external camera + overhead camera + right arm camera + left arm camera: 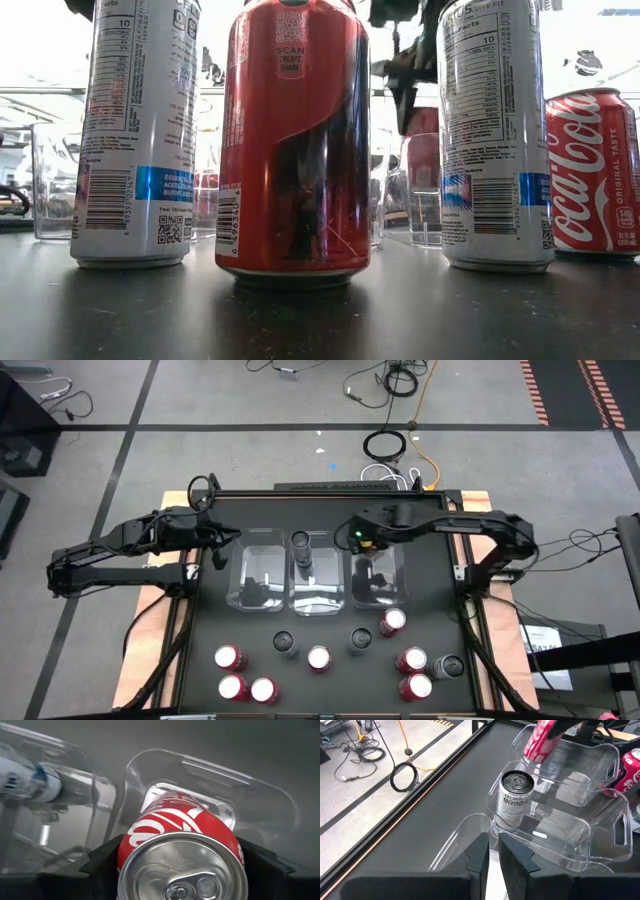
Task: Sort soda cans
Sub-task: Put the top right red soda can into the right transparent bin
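Observation:
Three clear bins stand side by side mid-table: left (258,572), middle (316,585), right (378,578). A silver-grey can (516,800) stands upright in the middle bin. My right gripper (366,541) is over the right bin, shut on a red can (182,850). The can also shows in the left wrist view (541,741), tilted. My left gripper (493,855) hovers shut and empty over the left bin's far left rim (238,550). Several red-topped cans (230,657) and dark-topped cans (285,643) stand near the front edge. My right gripper pinches the red can's side wall near its top end (150,837) between its two fingers (102,862), one on each side. The can's top (182,870) faces the wrist. The can is tilted and lifted clear above the right bin (210,775).
In the low view a red can (295,140), two silver cans (135,130) (497,130) and a Coca-Cola can (592,170) stand close to the front edge. Bare dark table lies between the bins and the front cans (320,622). Cables lie on the floor beyond the table.

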You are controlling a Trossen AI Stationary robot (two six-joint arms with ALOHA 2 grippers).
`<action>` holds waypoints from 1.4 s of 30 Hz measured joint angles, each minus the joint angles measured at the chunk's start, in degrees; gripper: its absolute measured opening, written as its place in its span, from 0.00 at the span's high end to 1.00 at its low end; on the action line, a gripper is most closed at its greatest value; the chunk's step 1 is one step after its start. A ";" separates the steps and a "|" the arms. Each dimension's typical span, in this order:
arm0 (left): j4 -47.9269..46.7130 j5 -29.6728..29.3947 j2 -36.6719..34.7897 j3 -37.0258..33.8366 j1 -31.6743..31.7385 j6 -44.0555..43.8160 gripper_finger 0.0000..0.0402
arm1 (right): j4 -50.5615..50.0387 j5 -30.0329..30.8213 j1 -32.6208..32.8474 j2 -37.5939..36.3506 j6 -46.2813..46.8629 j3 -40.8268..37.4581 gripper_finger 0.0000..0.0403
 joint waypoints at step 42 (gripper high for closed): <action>0.79 0.04 0.00 0.01 -0.01 -0.04 0.87 | 4.91 -3.46 -3.54 -0.11 -6.47 0.02 0.12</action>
